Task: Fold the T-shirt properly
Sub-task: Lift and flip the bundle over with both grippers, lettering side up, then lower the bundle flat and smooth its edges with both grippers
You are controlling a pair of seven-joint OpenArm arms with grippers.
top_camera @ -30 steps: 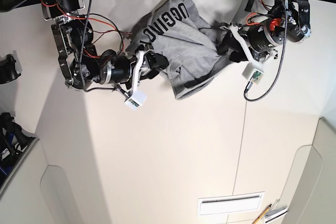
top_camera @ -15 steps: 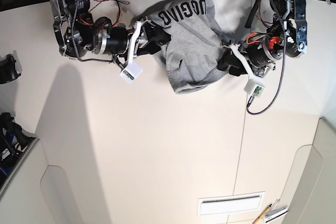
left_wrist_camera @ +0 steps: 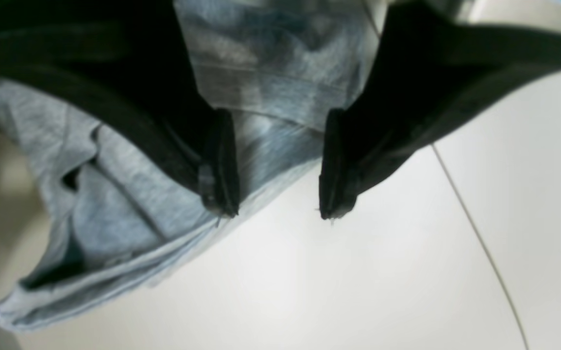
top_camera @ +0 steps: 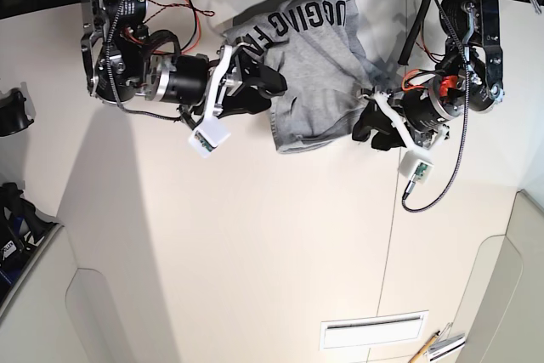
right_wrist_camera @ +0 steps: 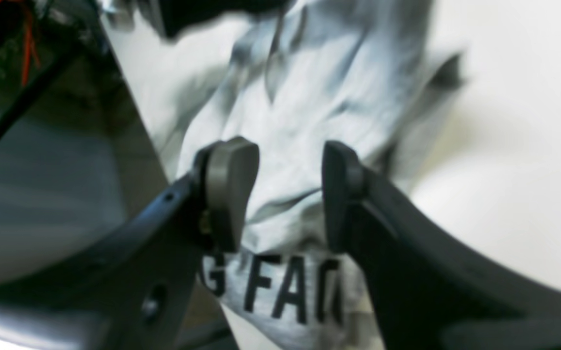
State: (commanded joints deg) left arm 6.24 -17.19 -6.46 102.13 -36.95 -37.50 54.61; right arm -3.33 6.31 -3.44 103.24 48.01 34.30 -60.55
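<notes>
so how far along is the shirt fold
Nothing looks done: the T-shirt lies bunched at the table's far edge, lettering up. In hand: the left gripper and right gripper are both open at the cloth, gripping nothing. Spreading it flat and every fold remain.

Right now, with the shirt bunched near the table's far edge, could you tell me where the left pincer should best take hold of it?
Probably the folded lower edge of the T-shirt, the thick rolled rim nearest the open left pincer. Come in low from the bare table side, jaws straddling that rim. It lies exposed and flat on the surface, whereas the cloth higher up is creased and layered, so a pinch there could catch several plies.
</notes>
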